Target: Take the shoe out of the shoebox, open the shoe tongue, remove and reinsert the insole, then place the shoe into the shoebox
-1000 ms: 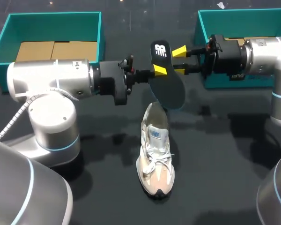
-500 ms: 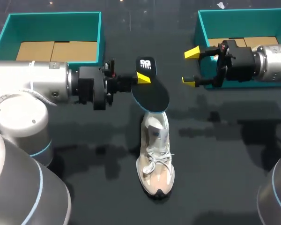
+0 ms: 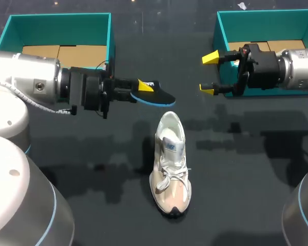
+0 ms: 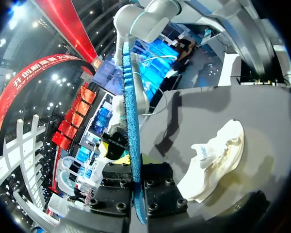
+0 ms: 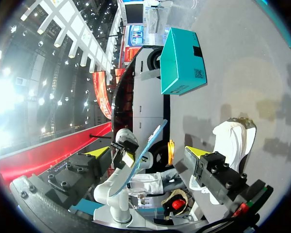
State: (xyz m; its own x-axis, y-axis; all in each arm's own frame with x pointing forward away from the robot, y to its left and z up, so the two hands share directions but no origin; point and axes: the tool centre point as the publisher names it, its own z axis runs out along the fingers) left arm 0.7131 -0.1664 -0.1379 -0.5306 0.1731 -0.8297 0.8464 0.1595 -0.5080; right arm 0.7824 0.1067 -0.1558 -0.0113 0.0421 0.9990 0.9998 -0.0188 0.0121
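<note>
Left tool [image 3: 143, 88] clamps the insole [image 3: 161, 96] over the tabletop [image 3: 92, 154].
Right tool [image 3: 208, 73] hangs well apart, fingers spread wide; white shoe [image 3: 170, 164] stands upright near the insole.

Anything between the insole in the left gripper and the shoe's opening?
Nothing visible. The insole, held by the left gripper, hangs just beyond the heel of the shoe; the right gripper sits aside, open.
</note>
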